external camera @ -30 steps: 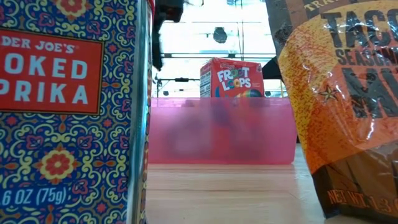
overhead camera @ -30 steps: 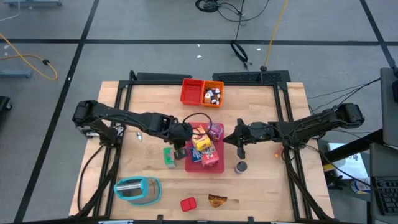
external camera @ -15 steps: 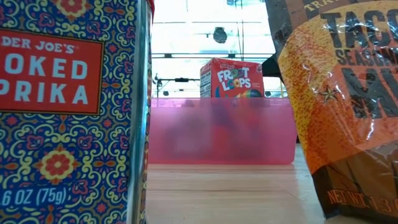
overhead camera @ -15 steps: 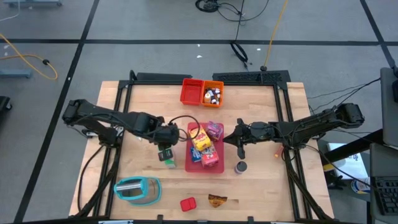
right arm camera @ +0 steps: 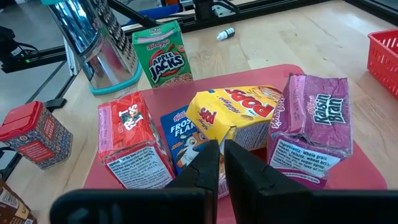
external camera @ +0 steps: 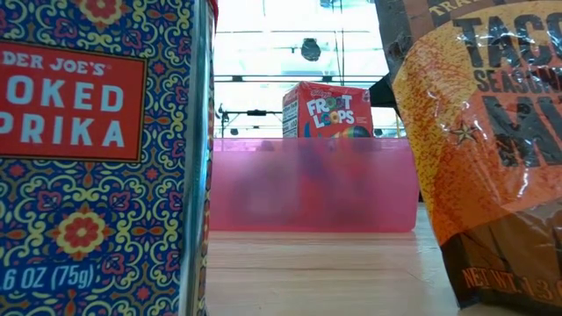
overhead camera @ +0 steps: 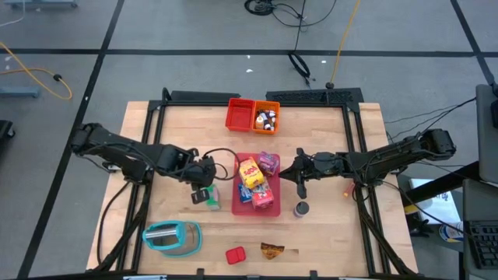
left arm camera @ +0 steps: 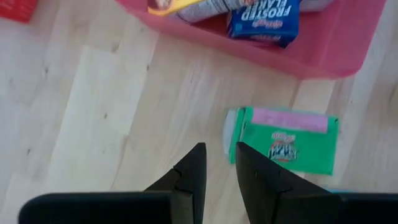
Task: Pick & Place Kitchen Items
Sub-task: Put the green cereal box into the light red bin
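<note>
A pink tray (overhead camera: 237,204) holds several small cereal boxes: red Froot Loops (right arm camera: 134,146), blue Frosted Flakes (right arm camera: 180,134), yellow Pops (right arm camera: 239,115) and purple Raisin Bran (right arm camera: 311,121). A green Apple Jacks box (left arm camera: 286,140) rests on the table just left of the tray. My left gripper (overhead camera: 206,177) hovers beside that box, its fingers (left arm camera: 219,149) a narrow gap apart, touching nothing. My right gripper (overhead camera: 294,173) waits shut (right arm camera: 222,149) at the tray's right edge. A grey can (overhead camera: 301,208) stands near the tray's near right corner.
Red bin (overhead camera: 240,115) and orange bin (overhead camera: 267,117) with tiny bottles sit at the far edge. A silver grater on a teal base (overhead camera: 171,237), a red paprika tin (overhead camera: 236,254) and a brown taco packet (overhead camera: 271,250) line the near edge.
My left gripper has drawn back from the tray's left edge toward the table's left, ending beside the green box. It has dropped out of the low view. The right arm and the boxes in the tray have stayed put.
</note>
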`<act>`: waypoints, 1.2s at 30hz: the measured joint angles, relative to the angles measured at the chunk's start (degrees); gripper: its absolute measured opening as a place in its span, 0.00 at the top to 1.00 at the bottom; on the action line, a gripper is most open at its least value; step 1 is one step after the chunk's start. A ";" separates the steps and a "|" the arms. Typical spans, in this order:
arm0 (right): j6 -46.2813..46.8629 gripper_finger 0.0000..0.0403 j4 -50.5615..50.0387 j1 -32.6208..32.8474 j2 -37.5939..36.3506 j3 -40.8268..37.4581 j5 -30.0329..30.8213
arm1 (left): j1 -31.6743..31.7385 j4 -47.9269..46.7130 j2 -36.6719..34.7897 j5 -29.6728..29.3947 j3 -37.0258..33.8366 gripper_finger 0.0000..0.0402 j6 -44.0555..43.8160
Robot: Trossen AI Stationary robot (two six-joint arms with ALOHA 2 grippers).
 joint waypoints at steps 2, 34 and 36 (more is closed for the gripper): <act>0.00 0.96 -0.02 0.00 0.00 0.00 -0.02 | 0.02 1.03 0.09 0.24 -0.37 0.78 -0.02; -0.02 0.96 -0.06 0.00 0.00 0.02 -0.04 | -0.41 6.21 0.09 0.21 -1.37 0.35 1.96; -0.02 0.96 -0.07 0.00 0.00 0.02 -0.04 | -0.83 6.59 0.09 0.63 -2.00 0.35 1.88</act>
